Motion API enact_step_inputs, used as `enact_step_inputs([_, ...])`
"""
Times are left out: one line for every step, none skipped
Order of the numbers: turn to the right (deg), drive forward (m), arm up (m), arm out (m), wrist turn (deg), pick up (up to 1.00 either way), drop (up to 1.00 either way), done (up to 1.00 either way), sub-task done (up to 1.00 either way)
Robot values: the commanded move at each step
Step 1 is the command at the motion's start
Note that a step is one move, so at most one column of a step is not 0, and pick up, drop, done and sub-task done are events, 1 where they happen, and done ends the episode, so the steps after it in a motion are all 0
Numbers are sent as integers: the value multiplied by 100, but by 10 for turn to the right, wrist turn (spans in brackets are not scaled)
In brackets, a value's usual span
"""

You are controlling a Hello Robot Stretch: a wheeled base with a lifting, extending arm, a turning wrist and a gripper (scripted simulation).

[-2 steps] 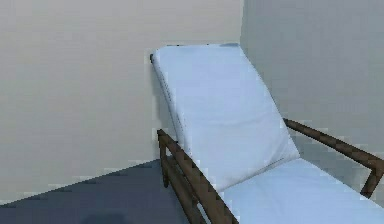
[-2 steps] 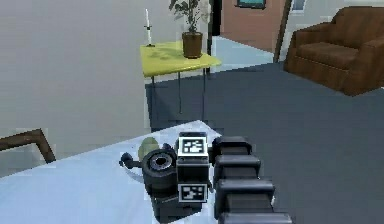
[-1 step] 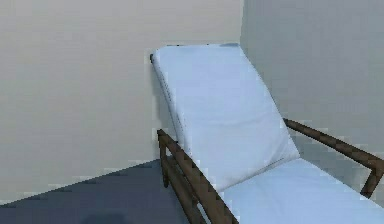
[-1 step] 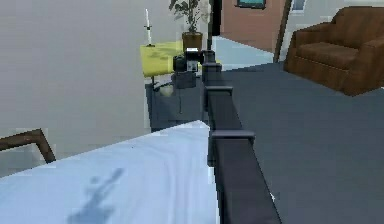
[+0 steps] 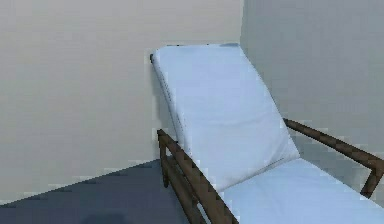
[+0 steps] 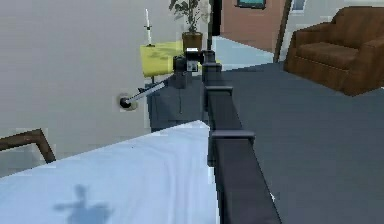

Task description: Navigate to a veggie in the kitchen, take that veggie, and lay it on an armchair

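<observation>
gripper [image 6: 130,99] | holding anything: cannot tell | armchair [image 5: 225,120] cut off at bottom

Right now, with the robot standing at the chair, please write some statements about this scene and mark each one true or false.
1. A white cushioned lounge chair with a dark wooden frame has a beige wall behind it. True.
2. The floor is red carpet. False: the floor is dark grey-blue.
3. A brown leather armchair stands at the arm side view's upper right. True.
4. The small yellow-green table bears a laptop. False: a white candle stands there.
5. A potted plant stands near that table. True.
</observation>
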Motion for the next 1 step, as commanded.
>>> enact_step_inputs([0,0,0,0,-240,0,0,0,0])
